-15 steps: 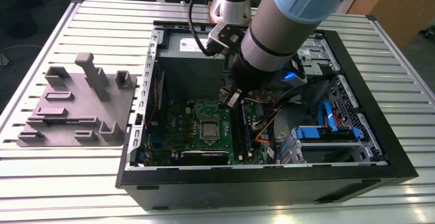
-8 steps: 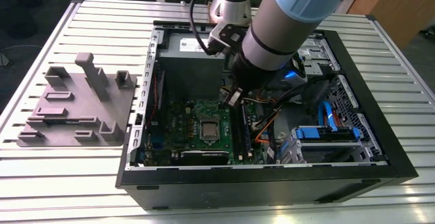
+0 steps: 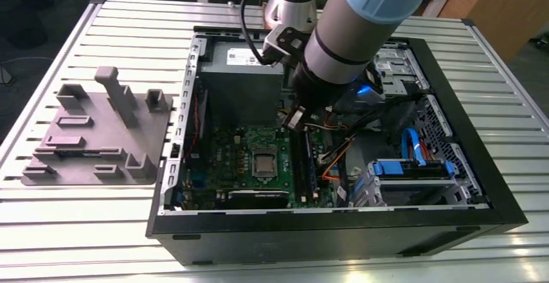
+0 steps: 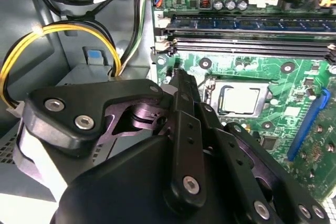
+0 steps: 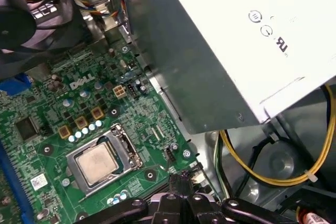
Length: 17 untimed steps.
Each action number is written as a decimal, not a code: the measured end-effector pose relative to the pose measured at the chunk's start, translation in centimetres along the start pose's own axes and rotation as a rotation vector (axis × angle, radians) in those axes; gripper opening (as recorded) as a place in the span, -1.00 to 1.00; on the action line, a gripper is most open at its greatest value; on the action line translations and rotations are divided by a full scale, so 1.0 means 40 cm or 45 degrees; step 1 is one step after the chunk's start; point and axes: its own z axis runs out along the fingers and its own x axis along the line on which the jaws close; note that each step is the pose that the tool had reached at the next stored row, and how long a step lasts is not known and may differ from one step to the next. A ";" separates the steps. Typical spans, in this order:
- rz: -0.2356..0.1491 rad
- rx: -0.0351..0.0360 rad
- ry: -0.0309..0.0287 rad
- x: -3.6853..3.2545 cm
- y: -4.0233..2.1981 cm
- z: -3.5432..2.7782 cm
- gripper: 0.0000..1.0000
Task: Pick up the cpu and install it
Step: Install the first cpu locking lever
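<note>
The cpu (image 3: 264, 162) is a small silvery square lying flat in the metal-framed socket of the green motherboard (image 3: 231, 148), inside the open computer case. Both wrist views show it seated there (image 4: 239, 99) (image 5: 98, 162). My gripper (image 3: 296, 119) hangs over the board just beyond the socket, toward the power supply, a short way above the surface. Its black fingers (image 4: 181, 85) are pressed together at the tips with nothing between them. The same tips meet over the board's edge (image 5: 181, 179), beside the socket and apart from the cpu.
A big grey metal box with a white label (image 3: 240, 77) (image 5: 220, 51) stands close beside the gripper. Yellow cables (image 4: 52, 35) loop along the case wall. Memory slots (image 4: 252, 38) lie beside the socket, and a drive bay (image 3: 412, 167) with blue latches farther off on the same side. A grey plastic plate with upright blocks (image 3: 94, 135) lies outside the case.
</note>
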 end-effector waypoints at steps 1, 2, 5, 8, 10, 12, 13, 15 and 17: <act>-0.001 -0.0001 0.0000 0.000 0.000 0.002 -0.80; -0.002 -0.0001 0.0006 0.000 0.000 0.003 -0.80; -0.013 -0.0010 0.0030 0.001 0.005 0.008 -0.80; -0.014 -0.0011 0.0031 -0.003 0.008 0.013 -0.80; -0.016 -0.0013 0.0030 -0.004 0.010 0.016 -0.80; -0.026 -0.0022 0.0055 -0.003 0.013 0.017 -0.80; -0.036 -0.0031 0.0075 -0.003 0.013 0.017 -0.80; -0.052 -0.0044 0.0108 0.000 0.014 0.017 -0.80; -0.062 -0.0054 0.0127 0.004 0.013 0.017 -0.80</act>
